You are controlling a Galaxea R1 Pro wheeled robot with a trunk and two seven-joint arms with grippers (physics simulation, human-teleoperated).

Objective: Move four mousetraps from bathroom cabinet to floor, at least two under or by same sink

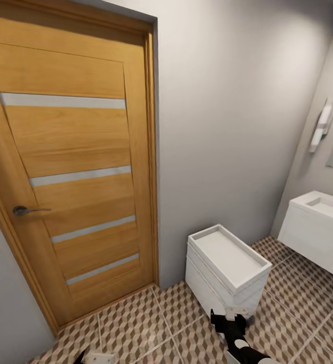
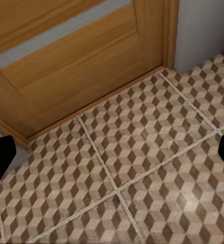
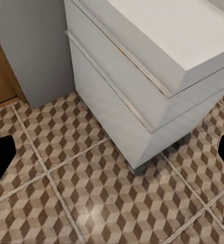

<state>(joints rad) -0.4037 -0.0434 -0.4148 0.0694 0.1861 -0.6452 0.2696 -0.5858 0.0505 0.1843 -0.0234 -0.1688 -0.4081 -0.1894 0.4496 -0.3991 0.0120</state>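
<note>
1. The robot faced a wooden door (image 1: 70,167) in a grey wall, with the patterned floor (image 1: 156,323) below it. No traps or wooden chest lay in front of it, so where the traps were could not be told from here.
2. A small white drawer unit (image 1: 227,270) stood by the wall, and the white sink (image 1: 320,230) hung to its right, well apart from the door.
3. The right gripper (image 1: 230,317) hung low in front of the drawer unit; its wrist camera had a dark fingertip at each edge with the drawer unit and tiles between, so it was spread wide and held nothing.
4. The left gripper (image 1: 93,357) sat at the bottom edge near the door, likewise wide open and empty over bare tiles.
5. Judged from the task, each trap would be light, stiff and flat, easy to knock or slide on tile.
6. A pinch across the board's long edges, clear of the metal spring parts, seemed the safest hold.
</note>
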